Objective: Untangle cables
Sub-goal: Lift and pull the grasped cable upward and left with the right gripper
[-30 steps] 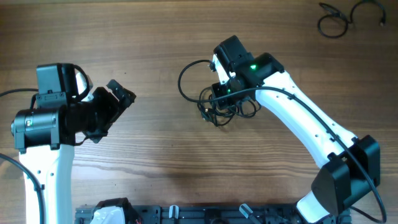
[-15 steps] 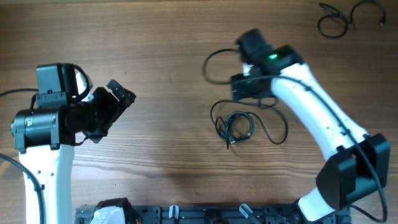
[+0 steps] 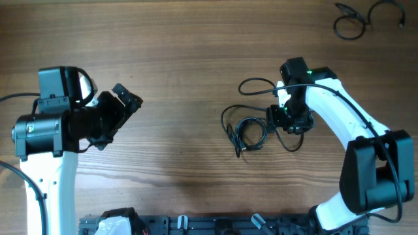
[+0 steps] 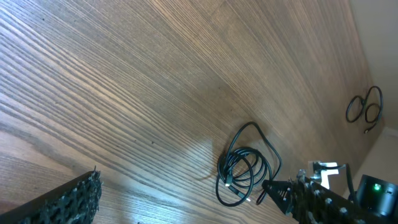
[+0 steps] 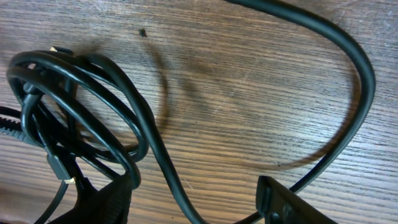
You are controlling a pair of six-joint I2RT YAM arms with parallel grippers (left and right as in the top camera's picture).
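The left arm (image 3: 44, 171) rises at the table's (image 3: 183, 46) near-left corner and bends to the right. Its left pincer (image 3: 116, 116) hangs above the surface by the left edge, jaws spread wide and empty. The right arm (image 3: 339, 111) reaches from the near-right corner toward the middle with its wrist turned down. The right pincer (image 3: 286, 119) sits low over the table, jaws well apart.

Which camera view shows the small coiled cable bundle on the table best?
The overhead view: the coiled cable bundle appears whole, from straight above, with nothing covering it. The left wrist view also shows it whole, but at a slant. The right wrist view shows only part, very close.
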